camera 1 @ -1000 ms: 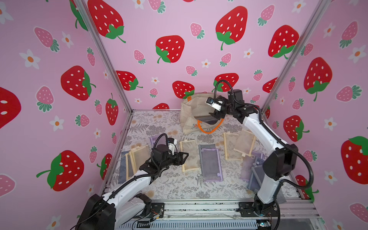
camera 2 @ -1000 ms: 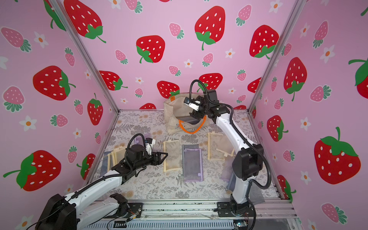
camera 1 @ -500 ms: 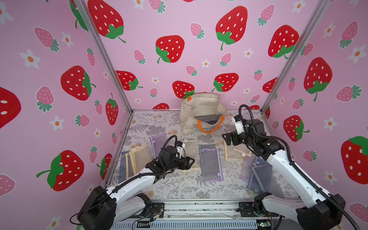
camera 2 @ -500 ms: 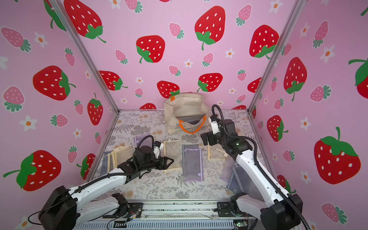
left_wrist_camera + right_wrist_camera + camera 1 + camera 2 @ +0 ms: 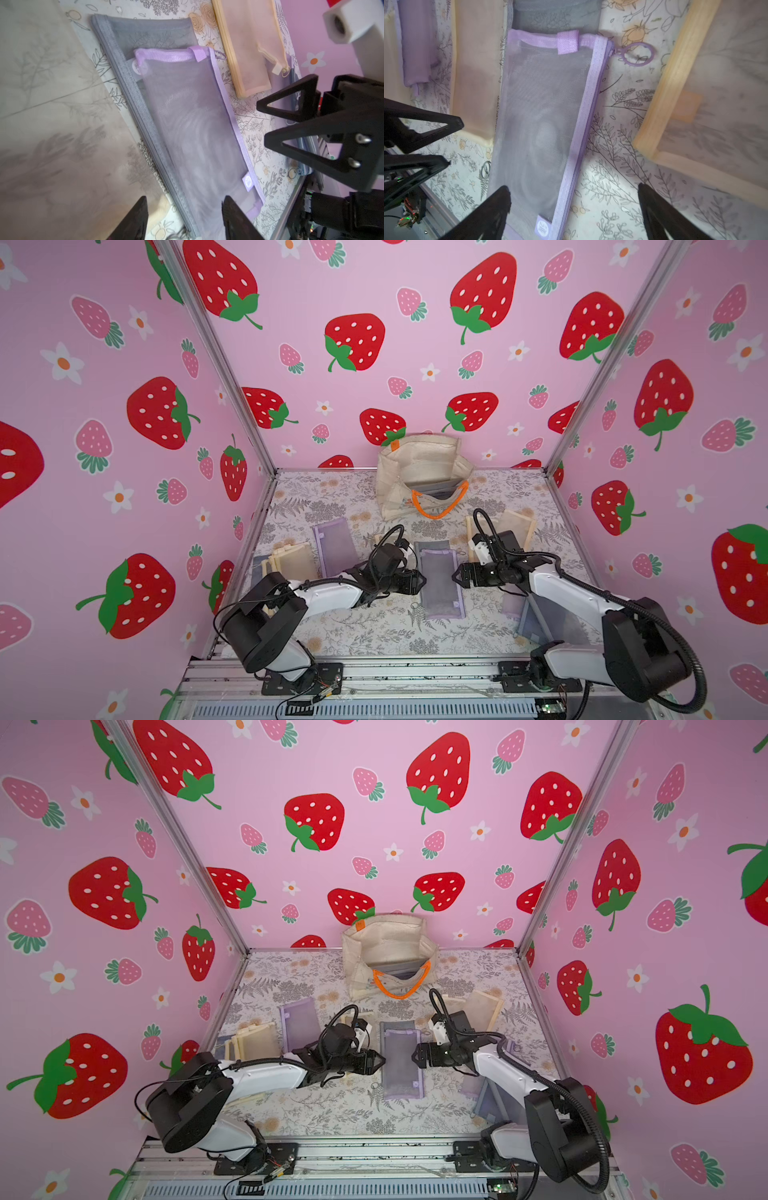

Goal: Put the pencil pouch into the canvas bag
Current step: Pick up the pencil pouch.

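The pencil pouch [image 5: 440, 589], lying flat at the middle of the desk [image 5: 374, 626] with its long axis pointing at the canvas bag [image 5: 424, 464] well behind it, is being flanked at its long edges by the left pincer [image 5: 424, 580], partly spread, and the right pincer [image 5: 454, 575], spread wide, both equally near.

Pink wall panels [image 5: 374, 290] printed with red and pale-pink strawberries, green leaves and white, orange-centred flowers enclose a table [image 5: 374, 630] whose white cover is patterned with grey ferns and tan blossoms. At the table's far edge, a cream boxy canvas bag [image 5: 419, 460] shows orange rope handles [image 5: 436, 512] and a small orange tab [image 5: 395, 444]. Mid-table, a lilac mesh pencil pouch [image 5: 442, 589] with shiny purple trim overlaps a grey mesh pouch [image 5: 149, 33], with pale-yellow mesh pouches [image 5: 297, 560] towards the left and right edges.
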